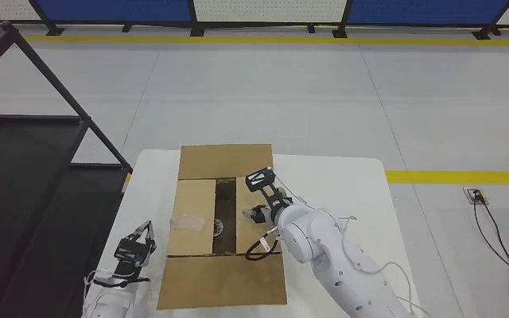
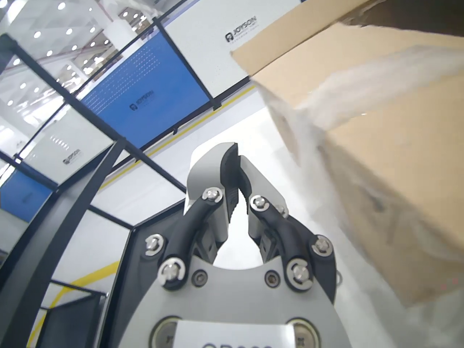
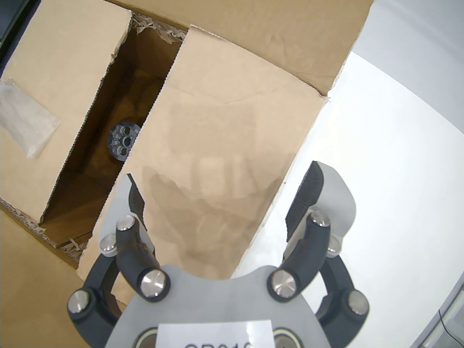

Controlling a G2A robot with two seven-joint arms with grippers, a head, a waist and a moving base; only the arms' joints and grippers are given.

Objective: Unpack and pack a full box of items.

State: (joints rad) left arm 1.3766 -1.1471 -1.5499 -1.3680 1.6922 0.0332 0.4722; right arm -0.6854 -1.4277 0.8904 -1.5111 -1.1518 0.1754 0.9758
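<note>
On the white table stands the box, opened. Its far and near flaps are spread outward, while the two side flaps fold in over the mouth and leave a dark slot between them. Deep in that slot lies a round grey part with holes in its face. My right gripper hangs above the right side flap, close to the slot — fingers spread wide, holding nothing; whether it touches the cardboard I cannot tell. My left gripper is raised to about the height of the box's top, to the left of the box, near the table's left edge — its fingers are pressed together with nothing between them. A scrap of clear tape clings to the left side flap.
</note>
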